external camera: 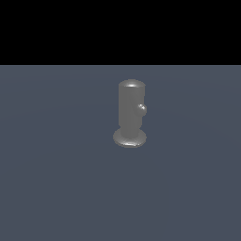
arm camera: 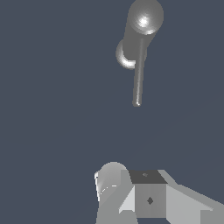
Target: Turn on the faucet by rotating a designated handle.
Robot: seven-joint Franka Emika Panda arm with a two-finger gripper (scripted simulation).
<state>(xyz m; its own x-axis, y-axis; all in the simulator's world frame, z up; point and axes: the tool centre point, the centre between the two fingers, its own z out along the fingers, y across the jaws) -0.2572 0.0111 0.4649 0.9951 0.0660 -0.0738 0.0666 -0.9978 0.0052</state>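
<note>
Oddly, the two views hardly agree on the handle. In the exterior view the faucet (external camera: pixel 130 110) stands upright near the middle of the grey floor (external camera: pixel 56 179), and its handle (external camera: pixel 141 109) is only a small knob at about 3 o'clock on the upper body, seen end-on. In the wrist view, looking down from above, that same handle (arm camera: pixel 139 72) is a long thin rod running out from under the faucet's (arm camera: pixel 144 19) rounded top towards the gripper (arm camera: pixel 131 192), its tip well apart from it. The gripper shows in the wrist view alone, and only in part: grey blocks and one rounded piece, so I cannot tell how the jaws stand. I count one faucet, one handle, one gripper.
</note>
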